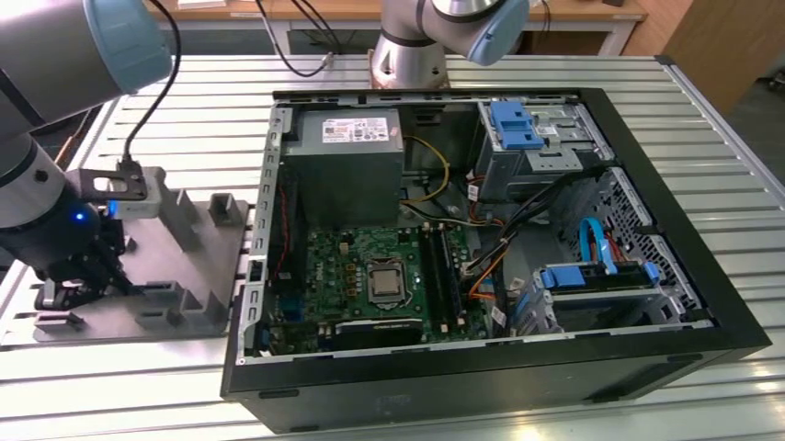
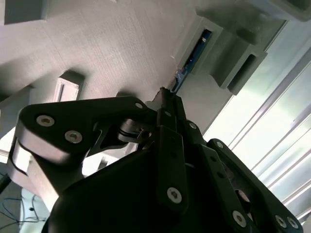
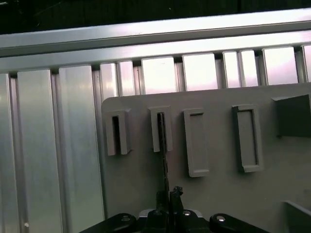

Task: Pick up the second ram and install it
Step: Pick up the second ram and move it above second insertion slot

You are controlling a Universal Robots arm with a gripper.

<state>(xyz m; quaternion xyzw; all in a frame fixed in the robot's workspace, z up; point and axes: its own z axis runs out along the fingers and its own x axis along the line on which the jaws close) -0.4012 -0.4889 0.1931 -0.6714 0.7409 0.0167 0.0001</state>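
Pinching second ram (image 3: pixel 162 133) in grey tray (image 3: pixel 223 194), tool (image 3: pixel 168 195) closed on it, posts (image 3: pixel 196 143) alongside.

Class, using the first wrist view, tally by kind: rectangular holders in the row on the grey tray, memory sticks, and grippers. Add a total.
rectangular holders: 4
memory sticks, the second ram: 1
gripper: 1
Total: 6

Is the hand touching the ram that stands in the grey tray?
Yes. In both wrist views the hand sits right at one end of the second ram in the grey tray, closed on it.
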